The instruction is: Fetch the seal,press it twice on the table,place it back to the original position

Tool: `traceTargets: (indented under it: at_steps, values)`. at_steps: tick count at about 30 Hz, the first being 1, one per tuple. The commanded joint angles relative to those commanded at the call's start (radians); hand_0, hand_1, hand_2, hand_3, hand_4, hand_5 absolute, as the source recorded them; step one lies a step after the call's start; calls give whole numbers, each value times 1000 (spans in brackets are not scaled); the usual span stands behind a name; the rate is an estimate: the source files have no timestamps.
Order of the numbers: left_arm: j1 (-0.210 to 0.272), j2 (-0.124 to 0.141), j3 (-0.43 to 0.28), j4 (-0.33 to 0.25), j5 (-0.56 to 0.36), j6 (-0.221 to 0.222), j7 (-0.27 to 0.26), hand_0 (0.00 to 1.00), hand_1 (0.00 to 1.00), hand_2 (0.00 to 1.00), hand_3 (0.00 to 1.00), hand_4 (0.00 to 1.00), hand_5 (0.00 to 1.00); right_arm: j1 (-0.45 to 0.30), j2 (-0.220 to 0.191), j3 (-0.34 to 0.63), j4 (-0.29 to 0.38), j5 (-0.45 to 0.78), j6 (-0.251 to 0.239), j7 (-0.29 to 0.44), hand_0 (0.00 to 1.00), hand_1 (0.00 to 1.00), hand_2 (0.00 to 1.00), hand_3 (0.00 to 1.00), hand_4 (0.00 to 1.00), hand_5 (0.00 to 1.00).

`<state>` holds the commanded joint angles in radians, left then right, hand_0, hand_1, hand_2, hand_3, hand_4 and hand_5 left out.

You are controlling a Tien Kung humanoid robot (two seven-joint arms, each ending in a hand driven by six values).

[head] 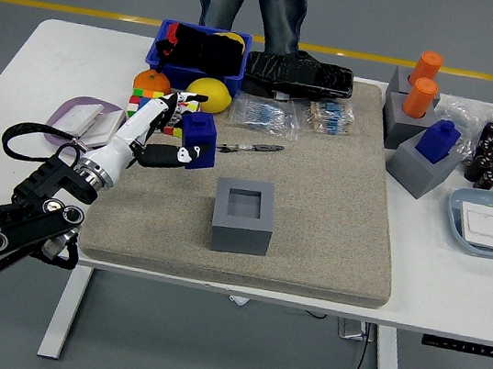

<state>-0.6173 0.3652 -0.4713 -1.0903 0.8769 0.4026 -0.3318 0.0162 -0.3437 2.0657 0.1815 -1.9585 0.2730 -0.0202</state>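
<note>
My left hand (172, 133) is shut on the blue seal (198, 140) and holds it above the left part of the tan mat (318, 204), in front of the colour cubes. The grey holder block (244, 216) stands in the middle of the mat with its square socket empty. The left arm comes in from the lower left. The right arm is out of view.
Behind the seal lie an orange (151, 82), a lemon (208, 94), colour cubes (144, 106) and a blue bin (198, 57). A pen (252, 148) lies on the mat. A purple tray (79, 122) sits left. Grey blocks with a blue seal (437, 141) and orange cylinders (421, 85) stand right. A person stands at the far side.
</note>
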Motion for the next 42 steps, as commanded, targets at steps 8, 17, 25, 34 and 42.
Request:
traceTargets:
  at_steps: [8,17,25,34,42]
  values:
    - [21,-6,17,48,-21,8,-20,619,523,533,835,657,2,-1,2,2,-1,-2,1,1,784,682,659,611,786,447]
    - [37,-11,37,102,-52,2,-25,622,530,533,832,668,2,0,3,1,1,2,2,3,784,682,659,610,786,449]
    - [51,-15,64,142,-71,-7,-27,615,528,533,832,669,2,0,3,-2,2,6,3,3,784,682,659,611,787,449]
    - [66,-15,80,162,-83,-12,-28,614,529,530,831,669,2,-1,3,-4,2,6,4,3,784,682,658,611,786,449]
    - [75,-9,79,151,-76,-14,-27,616,531,529,829,669,2,0,3,-3,3,8,5,3,784,682,659,611,787,449]
